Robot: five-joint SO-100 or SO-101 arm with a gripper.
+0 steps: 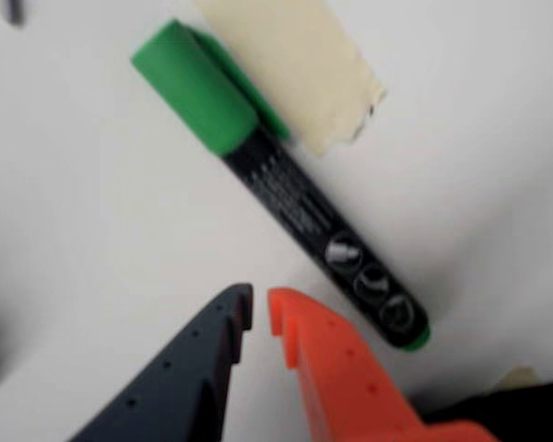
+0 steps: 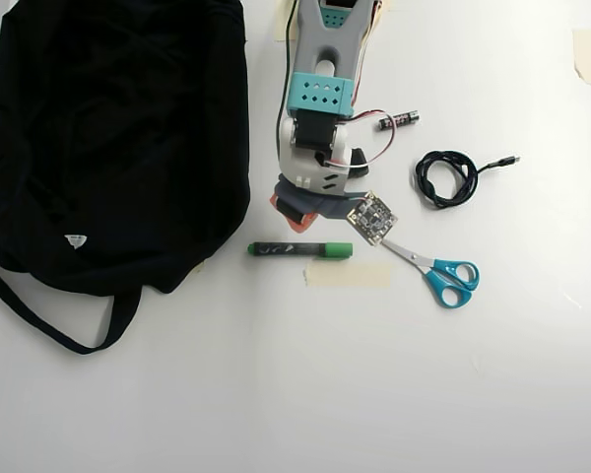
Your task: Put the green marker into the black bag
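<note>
On the white tabletop (image 2: 276, 394) the green marker (image 2: 300, 249) lies flat, its dark barrel toward the black bag (image 2: 118, 138) and its bright green cap pointing toward the scissors (image 2: 438, 273) in the overhead view. Just below the cap end sits a strip of pale tape (image 2: 348, 275), touching or nearly touching the marker. From the wrist view the marker (image 1: 276, 180) runs diagonally, green cap at upper left over the edge of the tape (image 1: 295, 64), and the pincer (image 1: 259, 315) sits just beside the barrel with nothing between its fingers, the dark finger (image 1: 212, 354) and the orange finger (image 1: 323, 364) drawn almost together with only a thin gap. Overhead, the pincer (image 2: 294, 215) hangs just above the marker, near the bag's right edge. To the right lie a coiled black cable (image 2: 446, 177) and a small battery (image 2: 398, 120), well apart from the marker.
</note>
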